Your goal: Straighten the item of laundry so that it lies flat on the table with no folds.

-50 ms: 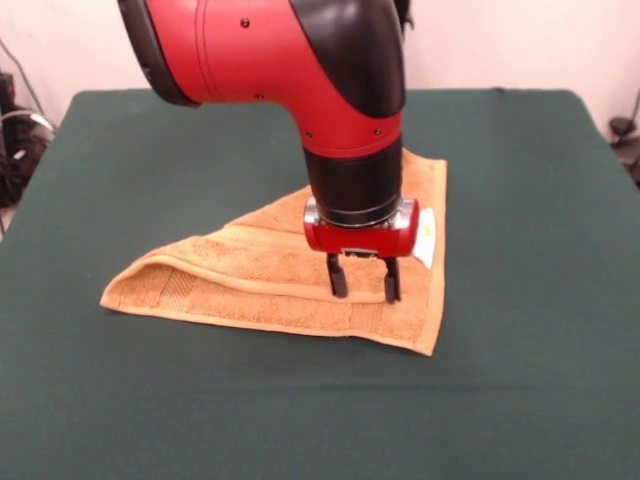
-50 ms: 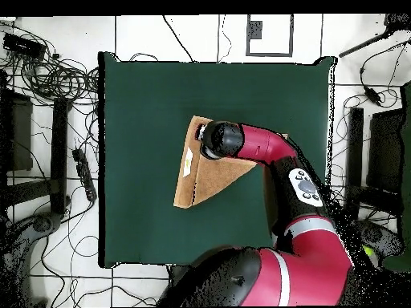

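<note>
The item of laundry [image 1: 250, 275], an orange-tan towel, lies near the middle of the green table [image 1: 130, 160] folded over into a triangle, with a doubled edge running along its near side. A white label [image 1: 427, 236] shows near its right edge. My gripper [image 1: 364, 291] points straight down over the towel's near right part. It is open, with both black fingertips at the folded edge and nothing between them. From overhead the towel [image 2: 210, 178] shows as a triangle on the table [image 2: 144, 104], and the arm's wrist [image 2: 221, 139] hides the gripper.
The red arm [image 2: 277, 160] crosses the towel's far corner in the overhead view. Cables [image 2: 56, 76] and dark equipment [image 2: 385, 152] lie on the floor around the table. Green cloth surrounds the towel on every side.
</note>
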### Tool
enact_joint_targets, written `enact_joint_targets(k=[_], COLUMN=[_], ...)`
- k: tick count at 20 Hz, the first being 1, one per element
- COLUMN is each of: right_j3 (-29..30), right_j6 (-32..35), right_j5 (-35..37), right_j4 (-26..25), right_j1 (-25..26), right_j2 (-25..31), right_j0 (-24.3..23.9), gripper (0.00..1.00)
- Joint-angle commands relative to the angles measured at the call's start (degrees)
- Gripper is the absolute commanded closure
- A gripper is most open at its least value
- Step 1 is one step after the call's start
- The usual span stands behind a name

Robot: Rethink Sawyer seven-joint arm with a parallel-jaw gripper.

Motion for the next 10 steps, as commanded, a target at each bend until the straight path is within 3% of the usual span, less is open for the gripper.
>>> enact_joint_targets(k=[1, 10], right_j3=[-0.9, -1.6], right_j6=[2.8, 2.1], right_j5=[1.0, 2.5], right_j4=[0.5, 0.3], right_j1=[5.6, 5.7], right_j2=[1.8, 1.9], right_j0=[-1.2, -1.5], gripper=[0.00, 0.00])
